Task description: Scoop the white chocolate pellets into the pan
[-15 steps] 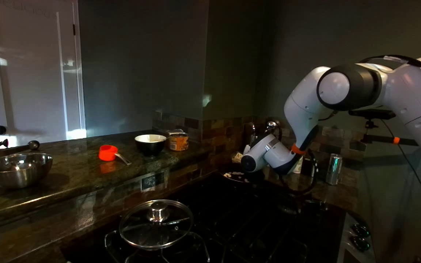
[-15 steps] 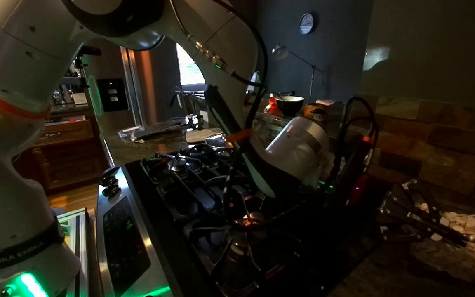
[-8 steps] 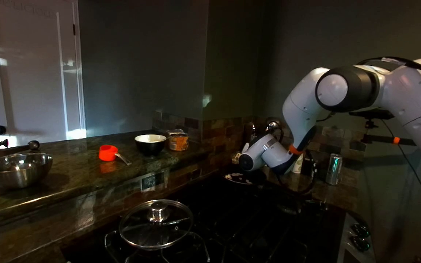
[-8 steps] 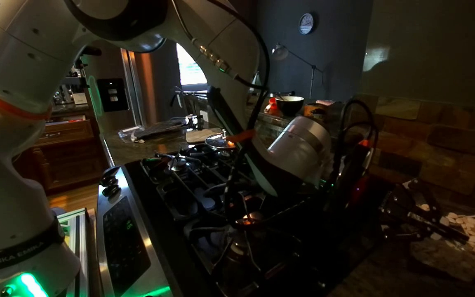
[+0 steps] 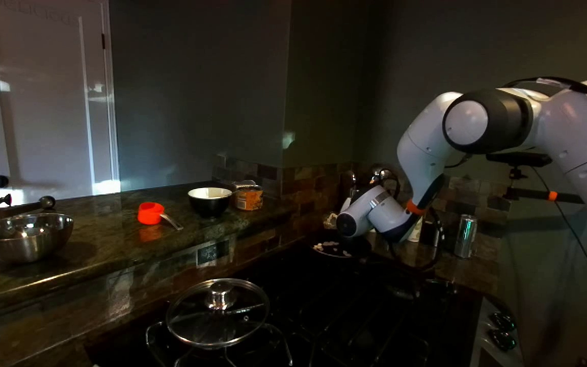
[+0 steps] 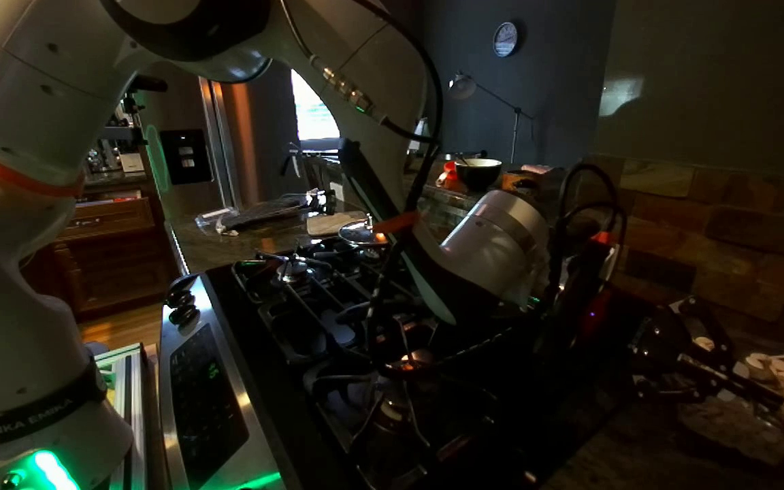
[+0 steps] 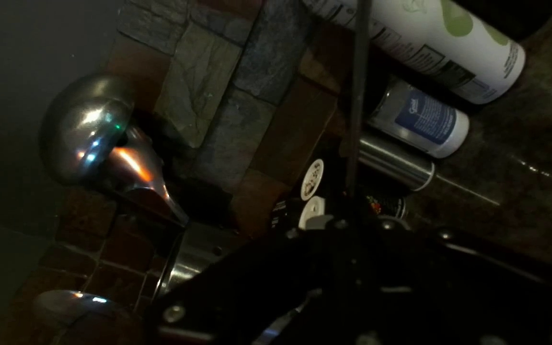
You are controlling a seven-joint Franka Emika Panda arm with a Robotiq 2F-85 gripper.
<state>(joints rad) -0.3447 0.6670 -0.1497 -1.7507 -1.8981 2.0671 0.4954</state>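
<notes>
Pinching a thin greyish stem (image 7: 357,105) in the gripper (image 7: 350,215), near the white chocolate pellets (image 6: 780,365)! Might roll in so narrow a grip, spilling pellets short of the pan (image 5: 335,251), on the stovetop (image 5: 324,306) by the tiled wall (image 5: 298,214).

A shiny round steel mixing bowl (image 5: 22,242) stands on the mottled dark stone counter (image 5: 101,243), well apart from a small black bowl (image 5: 210,206) with a white inside. Just beside the latter is a cylindrical orange-labelled container (image 5: 249,199). A round, pale-rimmed clock (image 6: 505,39) hangs on the gray wall (image 6: 569,71).
</notes>
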